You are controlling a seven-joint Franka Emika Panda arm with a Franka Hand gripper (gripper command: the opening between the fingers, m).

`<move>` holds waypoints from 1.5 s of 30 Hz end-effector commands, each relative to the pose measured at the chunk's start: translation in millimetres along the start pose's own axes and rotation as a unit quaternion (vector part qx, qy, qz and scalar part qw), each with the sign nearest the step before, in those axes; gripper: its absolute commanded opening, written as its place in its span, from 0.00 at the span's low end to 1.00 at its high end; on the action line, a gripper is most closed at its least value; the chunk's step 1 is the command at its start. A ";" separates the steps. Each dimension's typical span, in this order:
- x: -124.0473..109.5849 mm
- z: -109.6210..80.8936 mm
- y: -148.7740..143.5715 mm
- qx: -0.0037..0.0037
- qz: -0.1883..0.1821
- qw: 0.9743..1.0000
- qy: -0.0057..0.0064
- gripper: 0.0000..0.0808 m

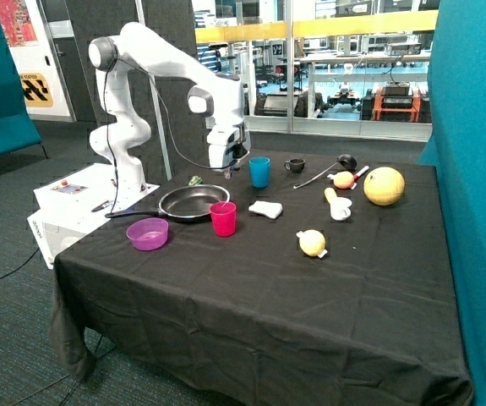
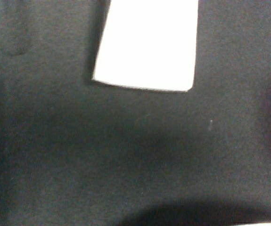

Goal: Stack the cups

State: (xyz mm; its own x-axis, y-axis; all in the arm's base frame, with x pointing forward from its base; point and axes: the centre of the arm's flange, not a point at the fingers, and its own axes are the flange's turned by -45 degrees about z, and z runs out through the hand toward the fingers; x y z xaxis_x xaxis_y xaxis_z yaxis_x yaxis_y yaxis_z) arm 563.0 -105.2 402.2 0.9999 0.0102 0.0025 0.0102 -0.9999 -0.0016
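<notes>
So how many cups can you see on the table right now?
3 in view: a blue cup beyond the frying pan, beside the claw, a pink-red cup in front of the pan, and a small black cup at the back. Another may be hidden.

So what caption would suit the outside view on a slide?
Franka arm's gripper hovers above the table behind a frying pan, beside an unstacked blue cup and pink-red cup.

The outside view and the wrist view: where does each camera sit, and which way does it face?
Outside view: stands off the table's front corner, facing the black tablecloth, blue cup, red cup and pan; the whole white arm and end effector show.
Wrist view: sits on the arm's wrist, facing down at the cloth and a white patch; no robot part is clearly seen.
Shared: the black cloth and the white patch.
</notes>
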 end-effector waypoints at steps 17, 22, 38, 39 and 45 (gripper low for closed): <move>0.9 16.8 45.9 -0.001 0.016 1.000 -0.001 0.59; 5.3 17.8 54.2 -0.001 0.021 1.000 -0.001 0.60; 13.9 22.0 76.5 -0.001 0.028 1.000 -0.001 0.61; 13.7 22.7 77.6 -0.001 0.028 1.000 -0.001 0.61; 13.4 27.1 85.6 -0.001 0.032 0.999 -0.001 0.61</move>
State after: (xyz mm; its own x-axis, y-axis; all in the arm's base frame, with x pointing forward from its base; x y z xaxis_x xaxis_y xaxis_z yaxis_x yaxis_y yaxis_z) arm 575.7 -178.2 379.9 0.9990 -0.0440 0.0006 -0.0440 -0.9990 0.0023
